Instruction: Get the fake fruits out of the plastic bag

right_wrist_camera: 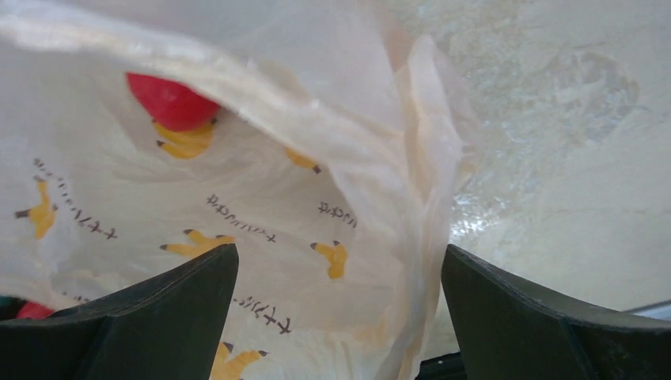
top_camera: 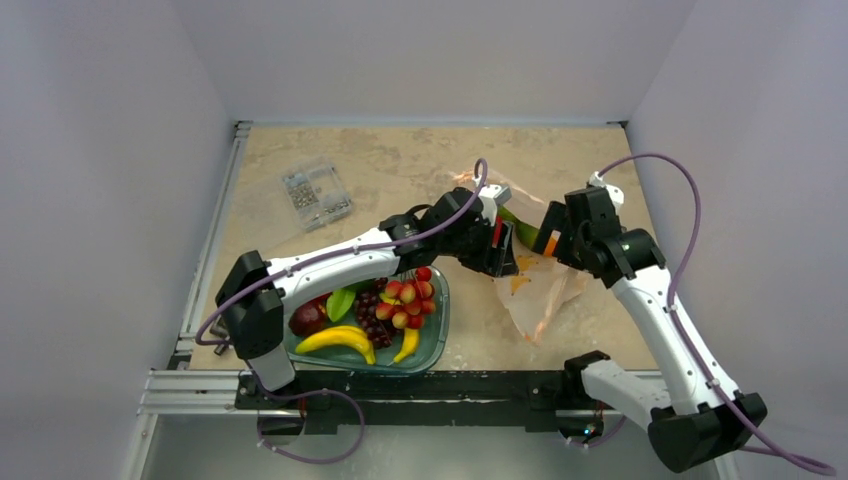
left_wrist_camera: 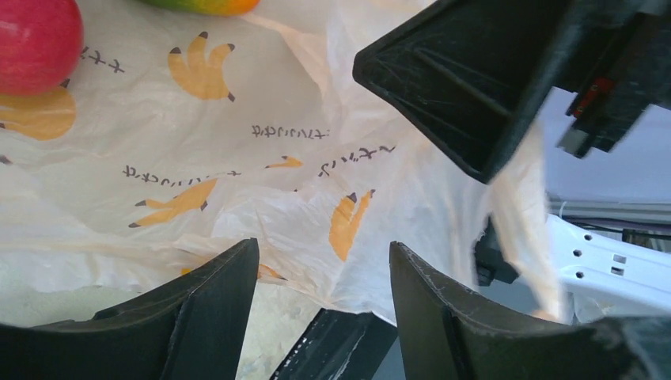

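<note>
The peach-pink plastic bag lies crumpled right of centre, between both grippers. My left gripper is open at its left edge; in the left wrist view the open jaws hover over the printed bag, holding nothing. A red ball and a green-orange piece lie on it; the piece also shows from above. My right gripper is open, its jaws astride a fold of the bag. A red ball shows inside. The berry bunch lies in the tray.
The teal tray at the front left holds two bananas, dark grapes, a dark red fruit and a green leaf. A clear parts box sits at the back left. A black right-gripper finger is close to the left gripper.
</note>
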Action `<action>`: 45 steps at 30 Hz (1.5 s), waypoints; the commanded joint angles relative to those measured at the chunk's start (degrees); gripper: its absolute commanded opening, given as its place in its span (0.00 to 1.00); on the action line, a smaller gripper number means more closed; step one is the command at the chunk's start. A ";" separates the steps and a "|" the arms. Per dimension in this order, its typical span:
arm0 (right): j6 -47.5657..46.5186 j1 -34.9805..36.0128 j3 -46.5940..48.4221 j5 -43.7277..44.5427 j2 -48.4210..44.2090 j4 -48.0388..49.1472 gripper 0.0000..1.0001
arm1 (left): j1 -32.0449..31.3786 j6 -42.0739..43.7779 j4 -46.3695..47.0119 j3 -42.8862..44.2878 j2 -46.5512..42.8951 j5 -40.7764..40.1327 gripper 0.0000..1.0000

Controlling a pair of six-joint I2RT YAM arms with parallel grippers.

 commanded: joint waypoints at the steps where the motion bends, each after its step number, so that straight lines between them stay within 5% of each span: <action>1: -0.75 0.12 1.04 4.33 2.04 -6.02 0.99 | 0.32 -0.08 2.33 2.12 -0.66 2.78 0.62; 5: -0.06 0.07 -2.13 4.86 1.04 -4.20 0.99 | 0.32 0.26 1.40 2.76 0.12 2.12 0.67; 10: -2.65 0.06 3.76 4.33 2.86 -5.15 0.99 | 0.32 0.11 0.89 2.80 -0.12 0.27 0.89; 18: -9.97 0.14 1.06 -7.79 4.92 -0.23 0.99 | 0.23 -0.31 1.71 3.30 0.38 1.15 0.77; 26: -17.04 0.22 5.34 -0.97 14.02 4.95 0.98 | 0.28 -2.37 6.02 -0.28 -1.19 4.72 0.70; 30: -18.58 0.28 5.87 -4.51 16.39 7.33 0.94 | 0.23 -2.90 8.09 -1.01 -0.86 7.57 0.68; 36: -18.81 0.41 5.10 -10.86 15.51 12.35 0.61 | 0.16 -3.41 9.86 -1.58 -0.39 7.68 0.68; 39: -17.58 0.43 4.03 -10.73 12.62 13.45 0.11 | -0.13 -3.18 6.73 -0.28 0.18 3.59 0.66; 40: -17.32 0.47 3.60 -10.40 10.57 13.81 0.01 | -0.46 -2.75 4.74 0.63 0.44 0.70 0.65; 45: -15.13 0.41 2.22 -11.21 5.07 13.24 0.00 | -3.43 -0.98 -2.56 5.61 2.74 -14.04 0.55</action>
